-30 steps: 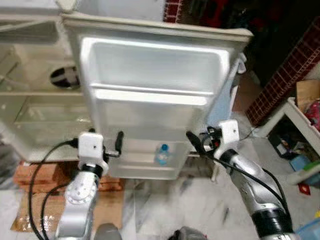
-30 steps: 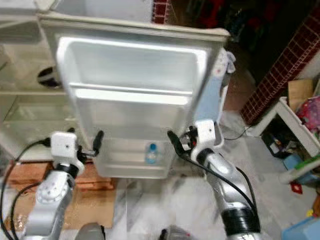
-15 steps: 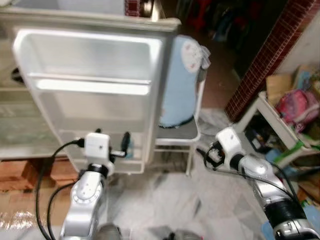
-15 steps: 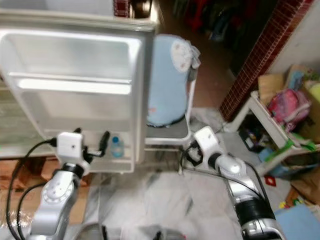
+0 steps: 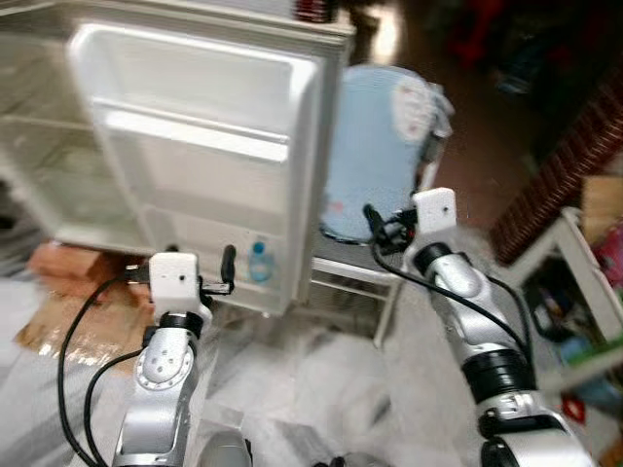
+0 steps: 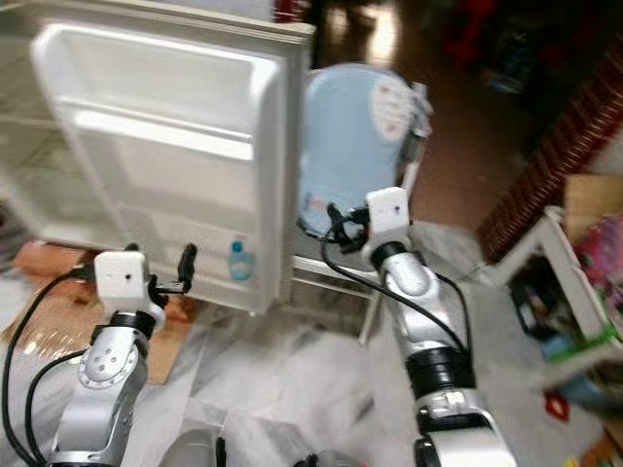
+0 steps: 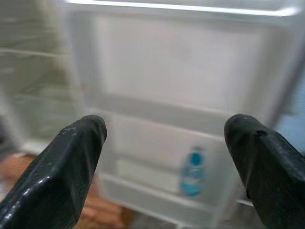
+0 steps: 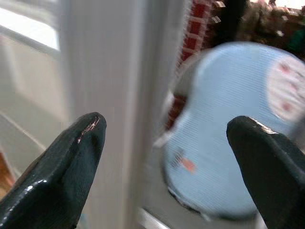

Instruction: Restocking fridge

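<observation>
— Where were your hands just then?

— Closest to me, both arms were raised over the pale marble floor (image 5: 321, 379). My left hand (image 7: 164, 143) was spread wide with nothing in it, held just short of the open fridge door (image 5: 204, 146). My right hand (image 8: 167, 143) was spread wide and empty too, held up by the door's outer edge, in front of the chair (image 5: 380, 165).

— And the thing you were stocking?

— A small bottle (image 5: 259, 263) with a blue cap stood upright in the lowest shelf of the door, towards the door's free edge. My left hand pointed at that shelf without touching it. The upper shelves of the door (image 6: 165, 131) held nothing that I could make out.

— What lay beyond that?

— To my left, behind the door, the fridge's inside (image 5: 49, 165) showed its pale glass shelves, blurred. Under it was a reddish-brown base (image 5: 68, 268), with flat cardboard (image 5: 58, 326) on the floor beside it. To my right, the chair had a light blue padded back and a white frame. Further right stood a white rack (image 6: 574, 311) with coloured things I couldn't tell apart, against a dark red tiled wall (image 5: 565, 165).
</observation>
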